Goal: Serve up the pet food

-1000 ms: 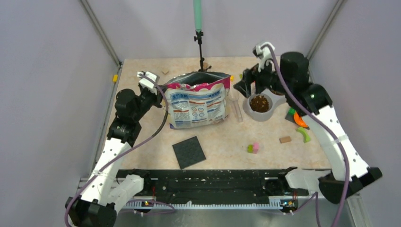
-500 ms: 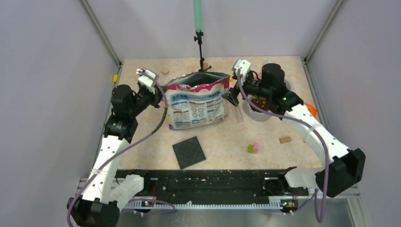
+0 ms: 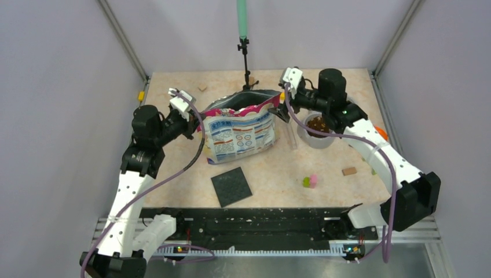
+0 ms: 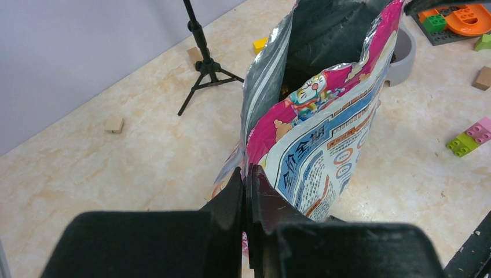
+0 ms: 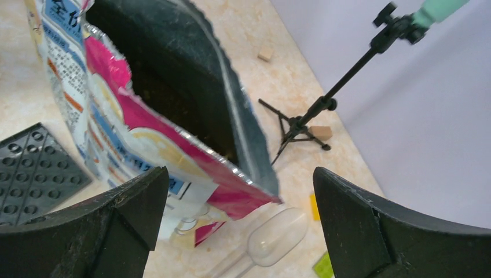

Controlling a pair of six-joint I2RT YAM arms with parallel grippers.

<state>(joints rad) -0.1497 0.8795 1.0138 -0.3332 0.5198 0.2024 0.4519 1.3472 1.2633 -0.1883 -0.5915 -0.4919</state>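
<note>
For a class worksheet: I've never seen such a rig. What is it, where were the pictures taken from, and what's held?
Two robot arms with two-finger grippers stand at a beige table. One picture looks down from above; the others come from a camera on each wrist. The left gripper is shut, pinching the edge of the open glossy pink-and-blue pet-food bag. The right gripper is open at the bag's other corner, holding nothing. Nearby: a grey bowl of brown kibble, a clear plastic scoop, a black studded plate.

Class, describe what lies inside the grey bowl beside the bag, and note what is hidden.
The grey bowl holds a heap of brown pet food. The right arm crosses over its far right side, covering that part; the heap covers the bowl's floor.
</note>
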